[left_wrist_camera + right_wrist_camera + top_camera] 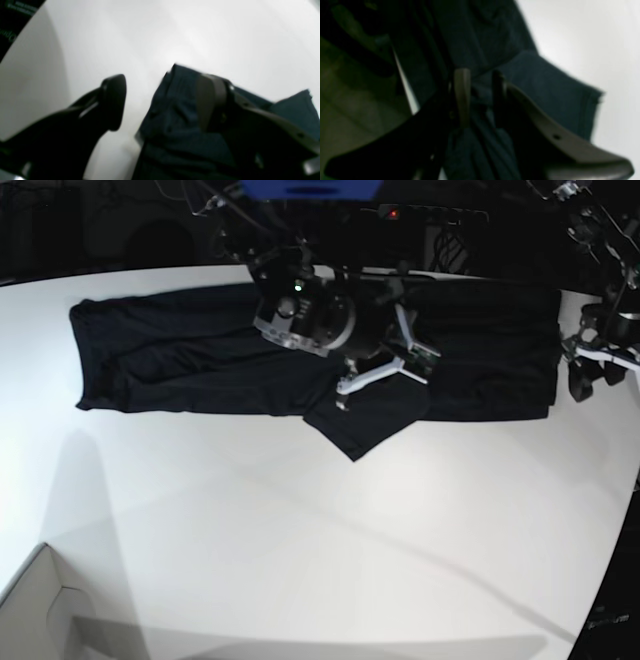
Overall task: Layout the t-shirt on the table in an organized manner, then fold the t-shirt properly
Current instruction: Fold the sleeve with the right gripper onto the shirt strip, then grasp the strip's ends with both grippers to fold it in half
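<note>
The t-shirt lies along the far side of the table as a long dark band, its sides apparently already turned in, with one sleeve poking out toward the near edge at an angle. The step in hand looks like the folding stage, at the point of dealing with that stray sleeve. The right gripper sits high over the cloth just where the sleeve meets the body; in its wrist view the jaws stand a little apart with a fold of fabric between them, but the picture is too dark and blurred to say whether they are pinching or letting go, so its state cannot be told. The left gripper hovers at the shirt's far end, jaws wide apart and holding nothing, one finger over the cloth's corner and the other over bare table. The next move probably calls for tucking the sleeve back onto the band, then bringing one end over the other. The collar and hem cannot be told apart, the arm hides the shirt's middle, and a white box corner is cut off at the frame's edge.
</note>
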Controlling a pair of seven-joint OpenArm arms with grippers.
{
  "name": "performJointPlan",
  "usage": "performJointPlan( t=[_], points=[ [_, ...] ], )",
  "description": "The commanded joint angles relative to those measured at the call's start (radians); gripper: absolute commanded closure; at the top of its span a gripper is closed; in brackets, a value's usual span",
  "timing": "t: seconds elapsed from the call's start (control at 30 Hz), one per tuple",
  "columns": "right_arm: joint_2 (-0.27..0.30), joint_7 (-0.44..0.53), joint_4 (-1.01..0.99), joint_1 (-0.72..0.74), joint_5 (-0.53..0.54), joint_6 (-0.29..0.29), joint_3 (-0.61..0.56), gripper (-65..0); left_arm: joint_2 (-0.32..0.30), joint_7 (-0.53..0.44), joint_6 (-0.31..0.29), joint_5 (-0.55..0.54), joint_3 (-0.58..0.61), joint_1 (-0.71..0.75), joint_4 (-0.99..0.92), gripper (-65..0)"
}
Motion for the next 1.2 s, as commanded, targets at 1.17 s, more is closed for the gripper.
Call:
performJointPlan(
  t=[1.17],
  points=[
    [0.116, 0.023, 0.226, -0.218, 0.022, -0.001, 0.895, -16.6, 0.263, -0.038, 0.39, 0.303, 0.922, -0.282, -0.233, -42.5]
  ],
)
